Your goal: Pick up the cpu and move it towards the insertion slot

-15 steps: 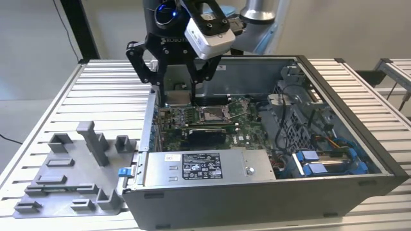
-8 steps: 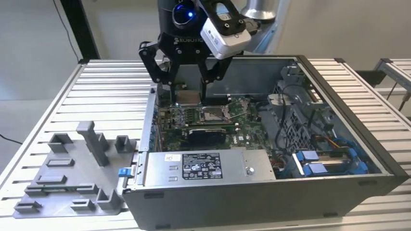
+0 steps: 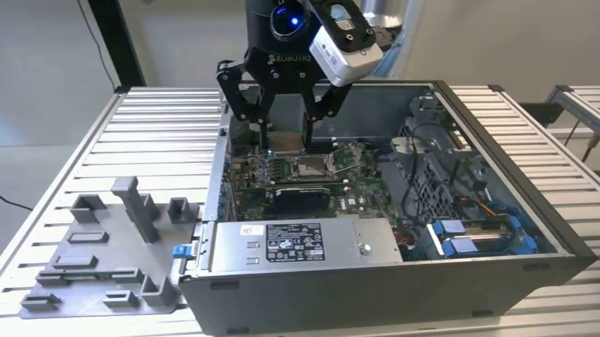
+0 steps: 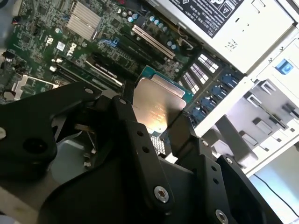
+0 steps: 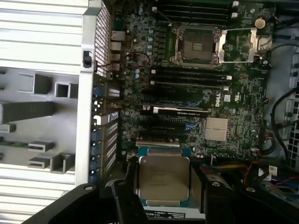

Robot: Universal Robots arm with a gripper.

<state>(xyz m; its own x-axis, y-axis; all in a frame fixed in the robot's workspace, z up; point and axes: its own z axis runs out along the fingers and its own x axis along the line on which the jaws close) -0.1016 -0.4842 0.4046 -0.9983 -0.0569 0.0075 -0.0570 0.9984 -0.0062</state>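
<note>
Already the pick-up is done: the cpu (image 3: 286, 143) is clamped by two opposite edges between the fingers of the end effector (image 3: 287, 142), which is closed on it. It is held clear of the motherboard (image 5: 233, 102), inside the open computer case (image 3: 375, 288). In both wrist views the pale silver face of the chip is seen between the black fingers (image 5: 130, 184), lying roughly flat. What is left is judged to be the last part of the move. The insertion slot (image 5: 196, 45), with its metal frame swung open and its golden-grey centre bare, is seen in the first wrist view apart from the chip, past the long black slots. In the exterior view the chip is held near the socket, above it and a little toward that view's left, not squarely over it as far as can be judged. A grey fixture tray (image 3: 94, 281) lies on the slatted surface (image 3: 159, 119) outside the case.
</note>
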